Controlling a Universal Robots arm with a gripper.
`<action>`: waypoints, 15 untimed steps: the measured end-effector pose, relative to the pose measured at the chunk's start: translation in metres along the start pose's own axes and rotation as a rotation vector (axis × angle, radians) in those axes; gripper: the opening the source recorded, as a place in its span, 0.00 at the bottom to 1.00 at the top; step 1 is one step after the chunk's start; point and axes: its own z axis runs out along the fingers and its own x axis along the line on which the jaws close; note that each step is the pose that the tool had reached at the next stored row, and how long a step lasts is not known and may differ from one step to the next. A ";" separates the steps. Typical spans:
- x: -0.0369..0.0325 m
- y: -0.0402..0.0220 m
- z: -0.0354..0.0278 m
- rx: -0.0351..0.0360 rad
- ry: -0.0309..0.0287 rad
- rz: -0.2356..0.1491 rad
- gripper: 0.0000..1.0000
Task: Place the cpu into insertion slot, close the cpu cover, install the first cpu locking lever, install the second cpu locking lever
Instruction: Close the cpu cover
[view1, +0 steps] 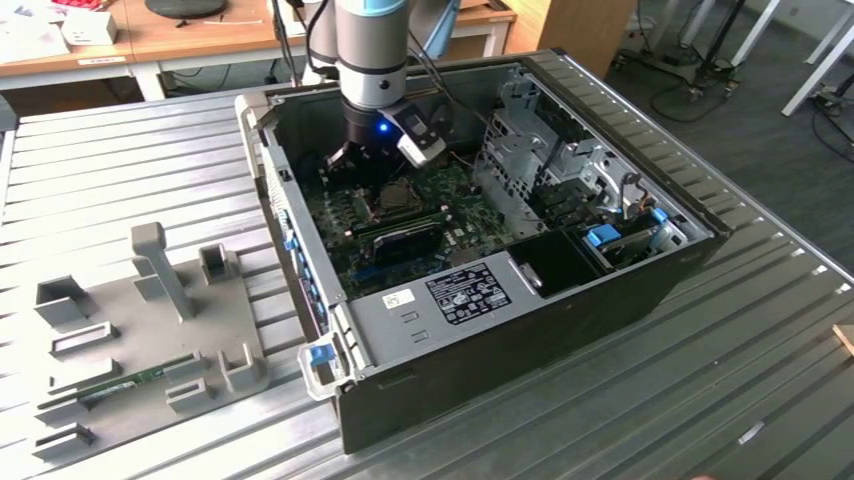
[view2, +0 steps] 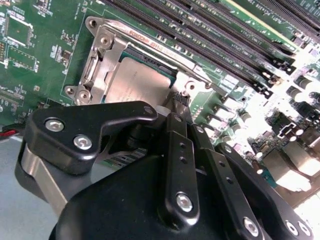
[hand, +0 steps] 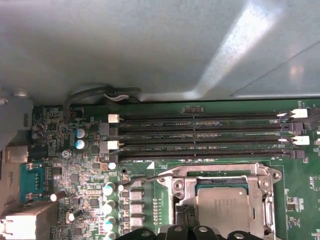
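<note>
The end effector (view2: 167, 109), its fingers shut together, points straight down just beside the seated cpu (view2: 137, 82).

The arm (view1: 370, 45) stands vertical, with the black wrist (view1: 367, 125) pointing straight down and lit by a small blue light. The black gripper (view1: 352, 160) hangs lowest, its bolted linkages (view2: 180, 150) angled forward.

Bright even room light; glare on motherboard (view2: 50, 75) (second wrist view), case (view1: 534, 390) interior shadowed
</note>
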 end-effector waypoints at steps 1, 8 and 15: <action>0.0001 -0.0001 -0.0015 0.0009 0.0006 0.000 0.11; 0.0000 -0.0001 -0.0046 0.0011 0.0007 0.000 0.11; -0.0004 0.0002 -0.0178 0.0010 0.0006 0.000 0.11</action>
